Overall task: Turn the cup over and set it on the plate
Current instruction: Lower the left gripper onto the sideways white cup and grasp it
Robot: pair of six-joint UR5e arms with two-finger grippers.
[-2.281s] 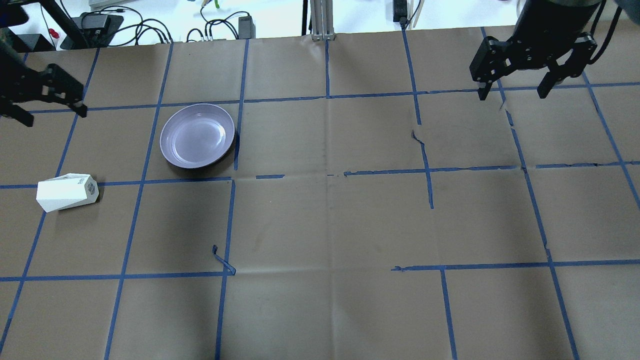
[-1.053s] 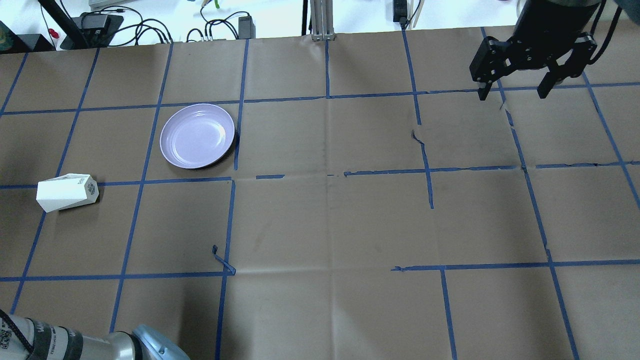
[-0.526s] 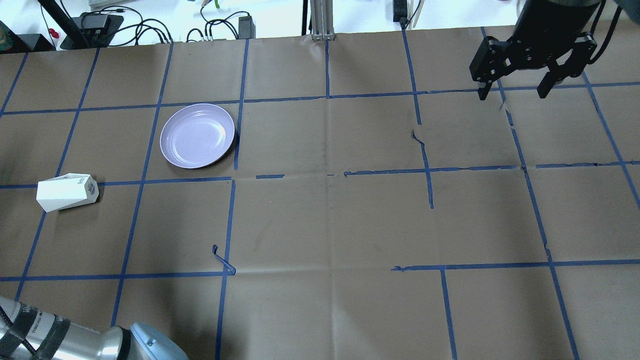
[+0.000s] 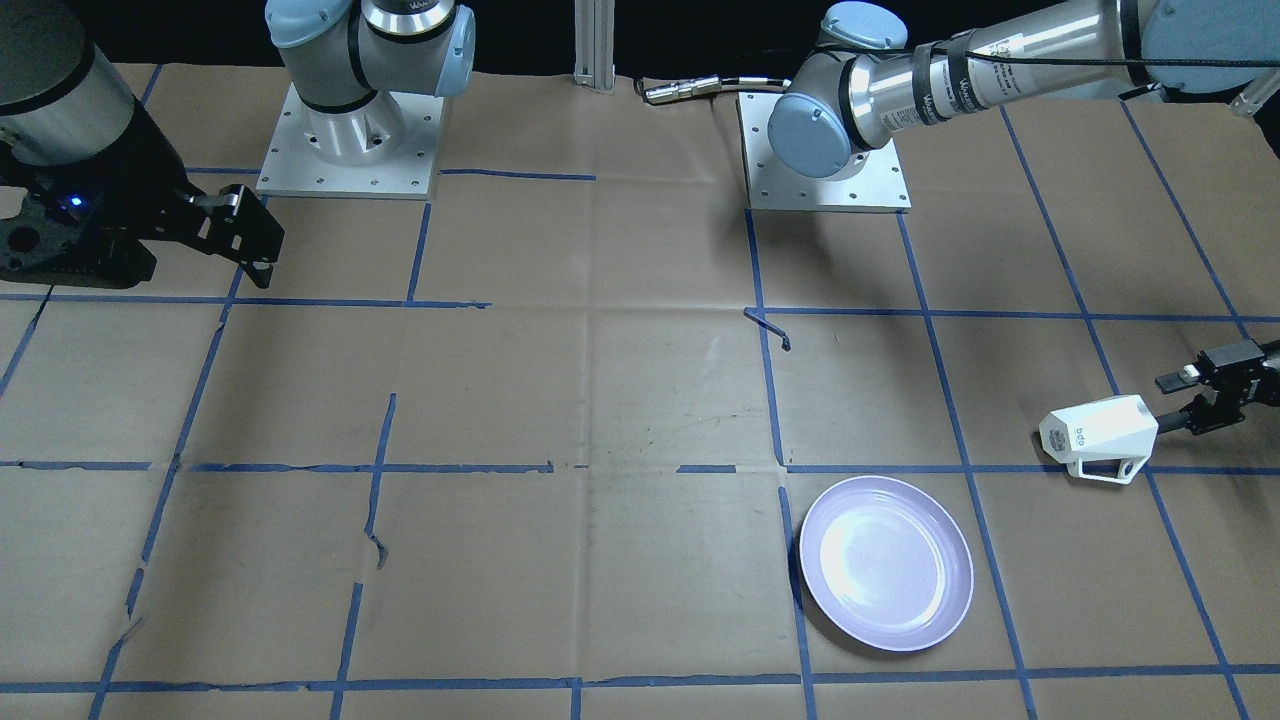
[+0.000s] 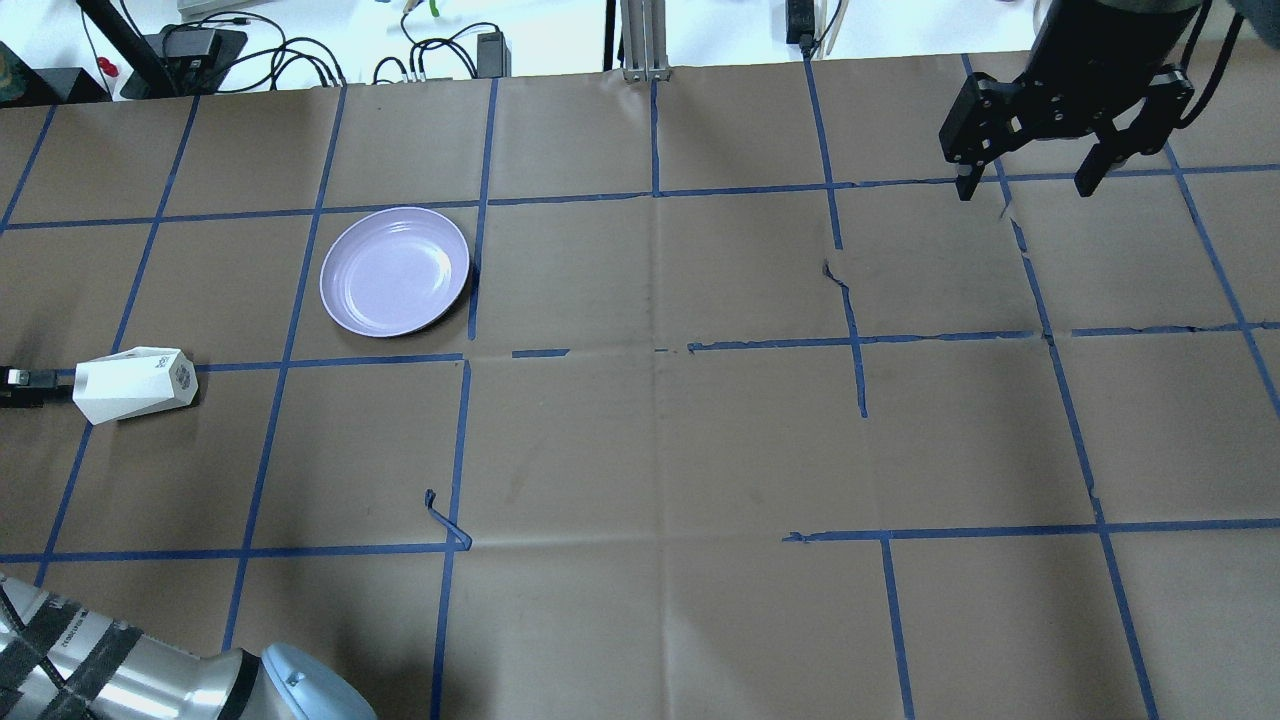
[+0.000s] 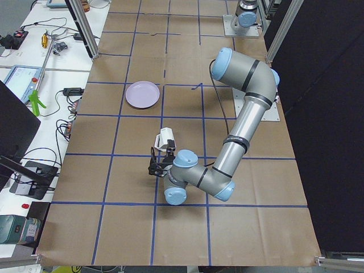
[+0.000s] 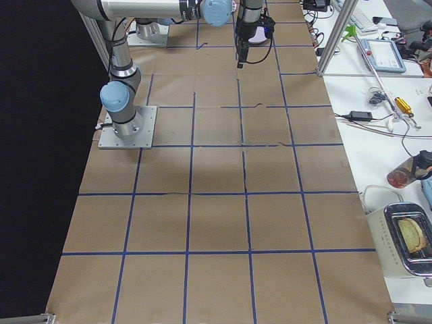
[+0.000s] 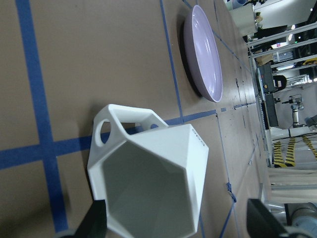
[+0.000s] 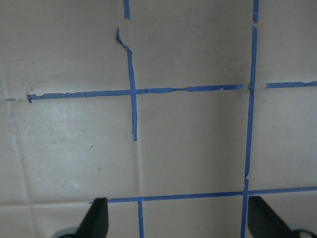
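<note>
The white faceted cup point(image 5: 135, 383) lies on its side at the table's left, with its open mouth toward my left gripper point(image 5: 12, 388). It also shows in the front view point(image 4: 1098, 435) and fills the left wrist view point(image 8: 148, 183), handle up-left. My left gripper point(image 4: 1172, 401) is open, low, just at the cup's mouth, a finger point(image 8: 96, 220) on each side, not closed on it. The lavender plate point(image 5: 395, 271) sits empty beyond the cup, also in the front view point(image 4: 886, 563). My right gripper point(image 5: 1030, 185) is open and empty, above the far right of the table.
The table is brown paper with a blue tape grid; a loose tape curl point(image 5: 445, 525) sticks up near the middle left. My left arm's elbow point(image 5: 290, 690) juts in at the lower left. Cables and chargers point(image 5: 290, 60) lie beyond the far edge.
My left gripper has left the far left, dropped out of the overhead view, and now shows at the left edge by the cup's mouth. The cup, plate and right arm have not moved.
</note>
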